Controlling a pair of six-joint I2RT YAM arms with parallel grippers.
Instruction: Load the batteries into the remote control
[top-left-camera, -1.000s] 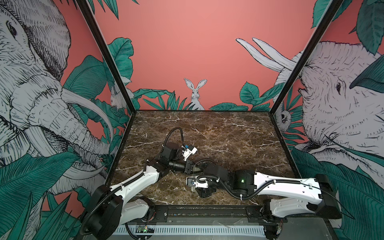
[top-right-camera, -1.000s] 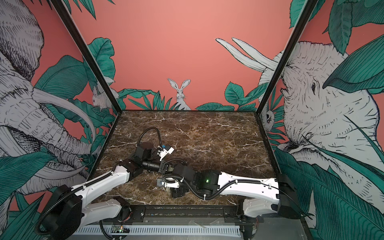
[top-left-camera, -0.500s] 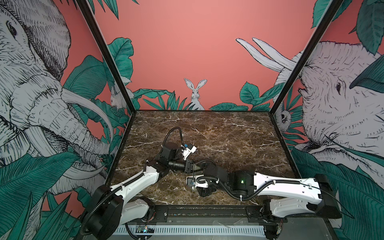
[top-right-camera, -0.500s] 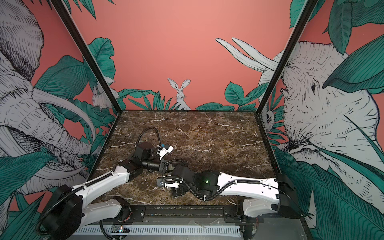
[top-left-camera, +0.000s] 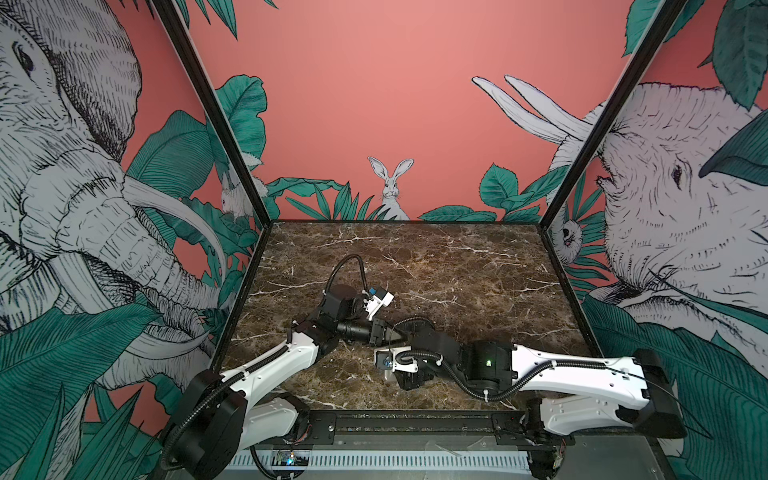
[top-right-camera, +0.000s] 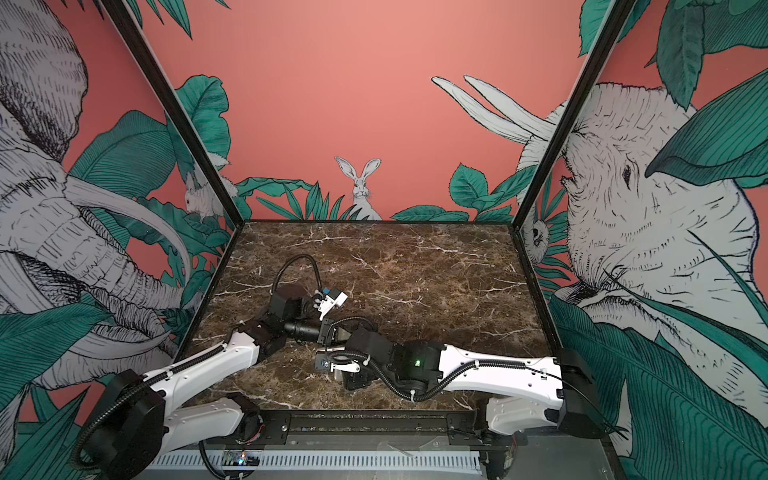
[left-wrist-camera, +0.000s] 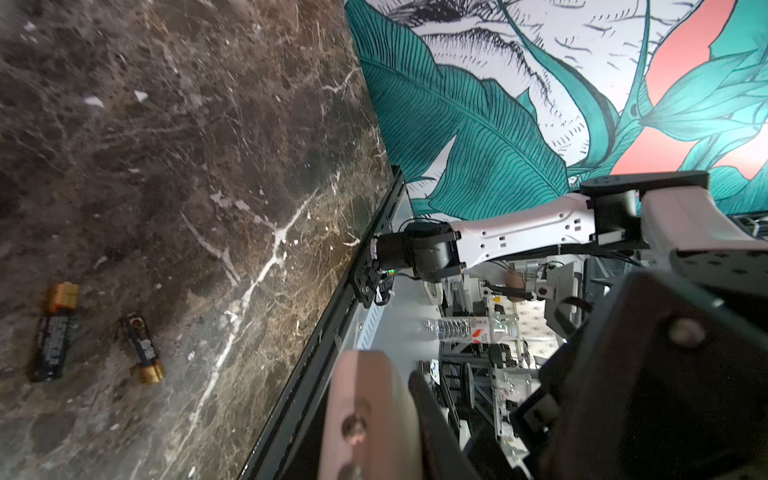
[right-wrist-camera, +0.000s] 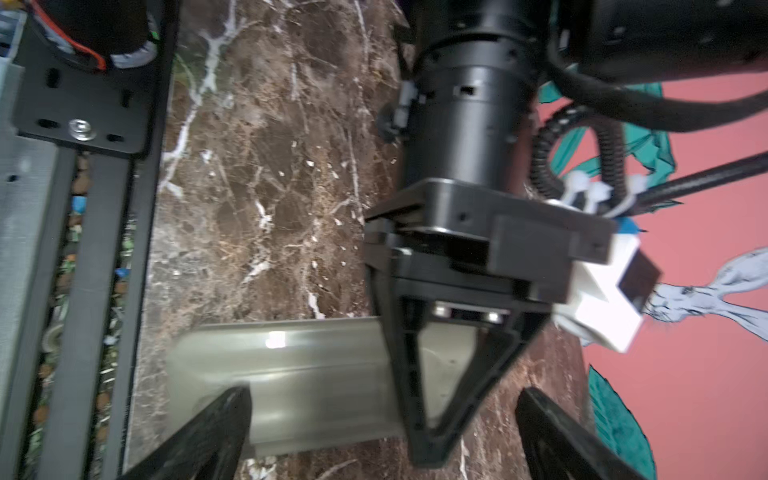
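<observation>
Left arm: the black left tool (right-wrist-camera: 428, 451) is clenched, its tip at the long edge of the remote; whether they touch cannot be told.
Batteries: a slim dark cylindrical battery with an orange-gold end (left-wrist-camera: 54, 332) and a second dark battery with a brass end (left-wrist-camera: 143, 349) lie loose, near each other, on the brown marble counter (top-left-camera: 415, 266).
Remote: the greyish-beige plastic remote control (right-wrist-camera: 299, 374) is back-up by the tip of the left tool; whether it is held cannot be told.
Right arm: the black right tool (right-wrist-camera: 384, 392) hovers released wide over the remote, grasping nothing.
Done: apparently nothing loaded.
Left: both batteries need to be seated; the state of the bay cover is unclear.
</observation>
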